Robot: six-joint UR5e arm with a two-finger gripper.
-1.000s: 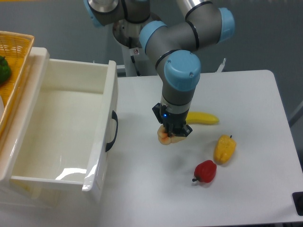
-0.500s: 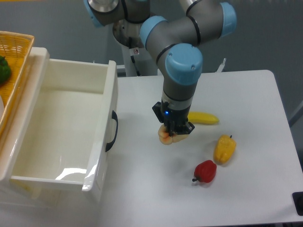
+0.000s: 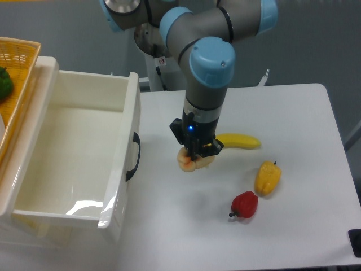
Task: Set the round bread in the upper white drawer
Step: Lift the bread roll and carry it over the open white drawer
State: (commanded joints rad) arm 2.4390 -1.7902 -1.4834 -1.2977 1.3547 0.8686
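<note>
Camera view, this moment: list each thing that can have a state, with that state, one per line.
gripper: shut on the round bread
round bread: held, apparently lifted off the table
upper white drawer: pulled open, inside bare
banana: lying on the table
yellow pepper: lying on the table
red pepper: lying on the table

The white drawer looks like shiny, smooth plastic with a black handle. The basket at 10 o'clock is rough and woven. The bread looks dull and bumpy. The red pepper is smooth. The table is flat and dull white.
</note>
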